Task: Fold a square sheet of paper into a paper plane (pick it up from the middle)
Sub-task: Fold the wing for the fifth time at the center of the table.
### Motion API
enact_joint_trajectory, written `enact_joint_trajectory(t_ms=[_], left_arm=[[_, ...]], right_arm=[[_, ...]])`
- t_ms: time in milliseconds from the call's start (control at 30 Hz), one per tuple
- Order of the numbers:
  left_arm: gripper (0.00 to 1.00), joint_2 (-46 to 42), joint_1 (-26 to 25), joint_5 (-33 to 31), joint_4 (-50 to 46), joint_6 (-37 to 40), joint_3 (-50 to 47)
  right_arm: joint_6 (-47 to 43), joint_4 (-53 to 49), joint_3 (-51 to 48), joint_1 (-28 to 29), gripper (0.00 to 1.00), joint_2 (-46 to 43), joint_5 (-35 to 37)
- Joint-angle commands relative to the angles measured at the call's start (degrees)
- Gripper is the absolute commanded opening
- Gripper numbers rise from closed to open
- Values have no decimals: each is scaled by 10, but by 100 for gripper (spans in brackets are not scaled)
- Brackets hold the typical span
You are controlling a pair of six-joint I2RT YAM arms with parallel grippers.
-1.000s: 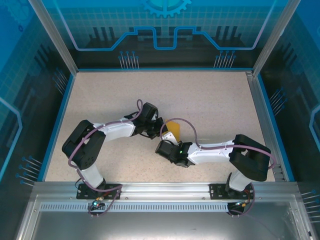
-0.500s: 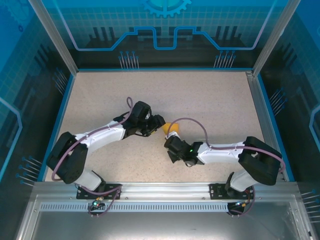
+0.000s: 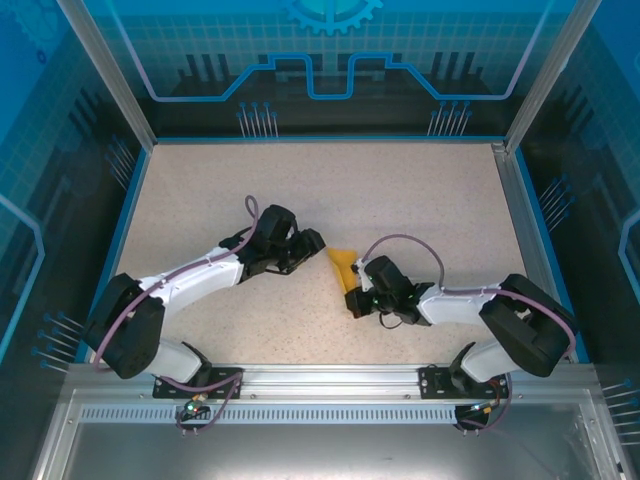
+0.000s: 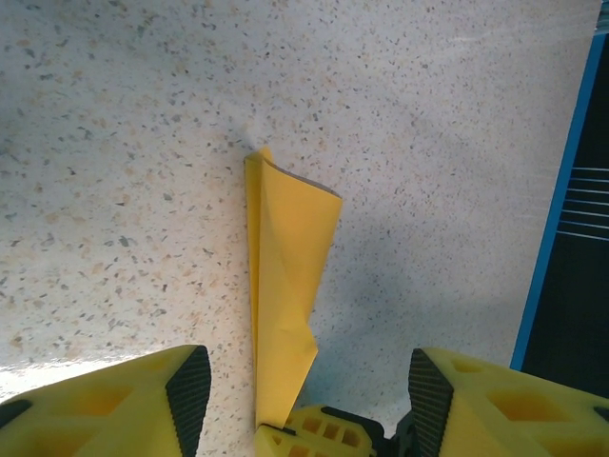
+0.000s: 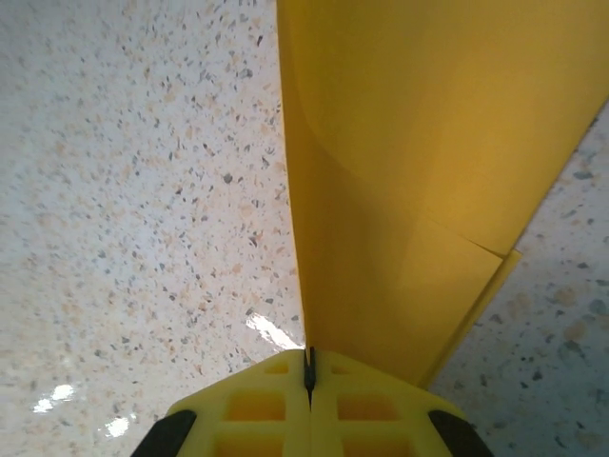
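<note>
The left gripper (image 3: 318,242) has let go and backed off left, fingers spread wide, leaving the folded orange-yellow paper sheet (image 4: 285,276) pinched tight in the right gripper (image 5: 308,367), apparently ready for another crease.

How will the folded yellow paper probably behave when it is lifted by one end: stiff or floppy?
Probably floppy: the folded paper is thin, and its free layers curl open beyond the right tool. It likely weighs almost nothing, since a pinch at one end holds it. The creases may give slight stiffness lengthwise.
</note>
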Motion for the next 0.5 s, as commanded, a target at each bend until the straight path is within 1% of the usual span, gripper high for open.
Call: enact_joint_trajectory(t_ms=[0,67,233,467], left_arm=[[59,17,1,31,28,8,-14],[57,26,-1,46,43,12,-14],[45,54,-11,82,75,20,-8],[40,108,-31,129,125,28,13]], right_arm=[[29,61,-12,-34,1,-7,-110],[36,83,-19,-55,2,1,-147],[58,119,-33,-96,3,16,-201],[90,150,-50,-128,4,38,-222]])
